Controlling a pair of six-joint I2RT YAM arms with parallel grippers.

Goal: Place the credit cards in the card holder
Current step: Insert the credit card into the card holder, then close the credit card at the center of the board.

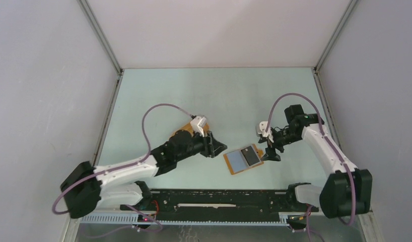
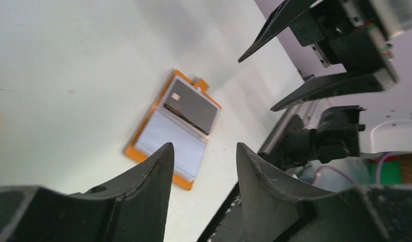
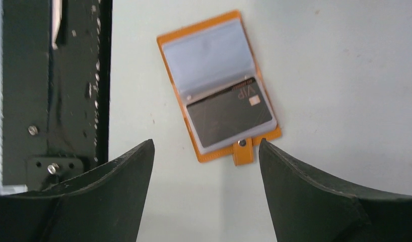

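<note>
From above, the card holder (image 1: 243, 160) lies open on the bench (image 1: 194, 91) between the left claw (image 1: 219, 146) and the right claw (image 1: 269, 151), with a dark card (image 1: 252, 156) in its right half.

Left wrist: the left claw (image 2: 204, 148) gapes, empty.

Right wrist: the right claw (image 3: 206, 142) is spread wide and empty, the card holder (image 3: 219, 83) beyond its tips.

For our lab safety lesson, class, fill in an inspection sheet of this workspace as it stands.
Surface: pale table, no spills seen.
Job's things: card holder lies open; dark card sits in one sleeve; other sleeve's contents unclear.
Clutter: orange item, partly hidden under left arm.
Tools: left tool open, empty; right tool open, empty, near the holder.
Cables: lilac cables loop above each arm.
Surroundings: white walls; black rail at near edge.
</note>
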